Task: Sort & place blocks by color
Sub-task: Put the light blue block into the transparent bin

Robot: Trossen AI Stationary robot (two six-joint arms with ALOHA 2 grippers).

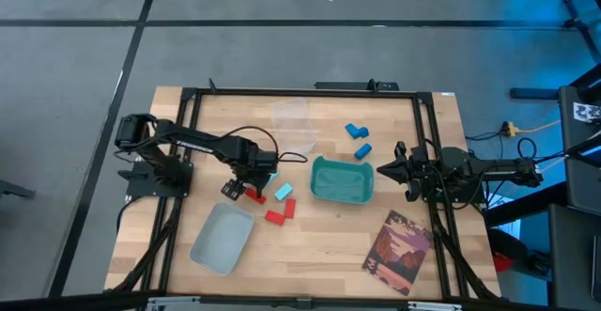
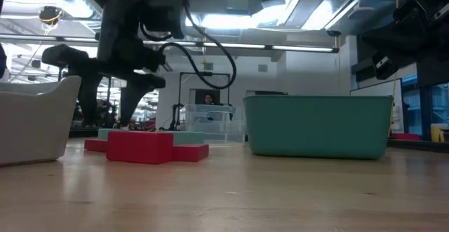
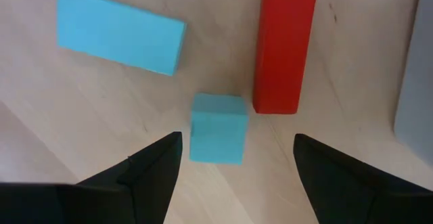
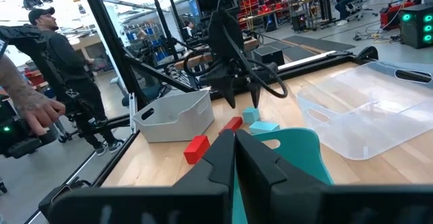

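Left end effector point(image 3: 233, 160) hangs spread over a cyan block point(image 3: 216, 128); red block point(image 3: 285, 45) at one o'clock. Right end effector point(image 4: 235, 146), pressed together, waits by the teal bin point(image 1: 342, 181).

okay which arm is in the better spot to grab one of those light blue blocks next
The left. Its gripper hangs with jaws open right over a small light cyan block, beside a red block. The right gripper waits shut past the teal bin, away from that cluster.
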